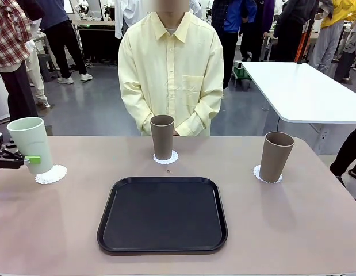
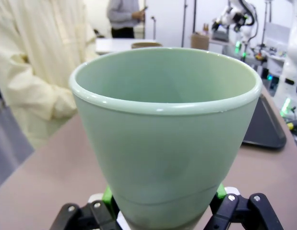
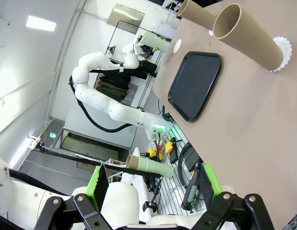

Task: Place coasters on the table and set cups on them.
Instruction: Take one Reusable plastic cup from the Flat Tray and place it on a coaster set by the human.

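My left gripper (image 1: 19,158) is shut on the pale mint cup (image 1: 30,144) at the table's far left, its green pads (image 2: 108,196) pressing either side of the cup (image 2: 162,120). The cup leans a little, its base at the left part of a lacy white coaster (image 1: 52,174). A taupe-brown cup (image 1: 162,137) stands on a coaster (image 1: 172,157) in front of the person. Another brown cup (image 1: 275,156) stands on a coaster (image 1: 259,174) at the right, also seen as a cup (image 3: 249,38) and coaster (image 3: 284,50). My right gripper (image 3: 153,191) is open and holds nothing.
A black rounded-square tray (image 1: 162,214) lies bare in the middle of the beige table (image 1: 293,230). The person in a pale yellow shirt (image 1: 171,69) stands at the far edge with hands clasped. A white table (image 1: 304,86) stands at the back right.
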You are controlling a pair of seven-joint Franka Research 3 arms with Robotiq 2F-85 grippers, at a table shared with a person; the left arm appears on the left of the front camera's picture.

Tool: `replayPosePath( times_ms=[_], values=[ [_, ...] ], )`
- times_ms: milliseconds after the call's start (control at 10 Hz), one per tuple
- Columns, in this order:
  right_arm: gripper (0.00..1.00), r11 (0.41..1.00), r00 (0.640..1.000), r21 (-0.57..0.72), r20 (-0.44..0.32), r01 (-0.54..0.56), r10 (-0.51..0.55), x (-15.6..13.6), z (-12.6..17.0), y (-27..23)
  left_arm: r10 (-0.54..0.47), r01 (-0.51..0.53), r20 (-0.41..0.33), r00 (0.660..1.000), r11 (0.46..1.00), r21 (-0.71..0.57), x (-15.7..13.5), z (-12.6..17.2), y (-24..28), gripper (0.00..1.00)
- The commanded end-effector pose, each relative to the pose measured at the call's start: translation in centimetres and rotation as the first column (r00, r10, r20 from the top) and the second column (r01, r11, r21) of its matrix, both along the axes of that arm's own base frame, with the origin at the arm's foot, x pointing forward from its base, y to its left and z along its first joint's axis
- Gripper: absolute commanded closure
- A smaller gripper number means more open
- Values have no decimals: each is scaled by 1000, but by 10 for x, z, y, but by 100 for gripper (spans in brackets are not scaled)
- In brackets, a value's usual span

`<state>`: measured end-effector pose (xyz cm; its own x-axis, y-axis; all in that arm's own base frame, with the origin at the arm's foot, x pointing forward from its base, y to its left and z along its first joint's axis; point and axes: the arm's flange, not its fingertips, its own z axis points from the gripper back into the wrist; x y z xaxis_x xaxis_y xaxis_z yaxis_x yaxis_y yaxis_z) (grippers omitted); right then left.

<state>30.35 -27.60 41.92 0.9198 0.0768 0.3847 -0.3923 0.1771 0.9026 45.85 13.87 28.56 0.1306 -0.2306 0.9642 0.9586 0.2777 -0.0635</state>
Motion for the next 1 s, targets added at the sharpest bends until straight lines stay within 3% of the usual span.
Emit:
replayPosePath(
  times_ms=[0,900],
  values=[
    [0,1000,1000,1,-7,0,0,0,1,0,-32,32,42,999,999,3,5,-4,7,16],
    [0,1000,1000,1,-7,0,0,0,1,0,-66,67,62,996,998,-17,31,-43,6,16]
  ],
)
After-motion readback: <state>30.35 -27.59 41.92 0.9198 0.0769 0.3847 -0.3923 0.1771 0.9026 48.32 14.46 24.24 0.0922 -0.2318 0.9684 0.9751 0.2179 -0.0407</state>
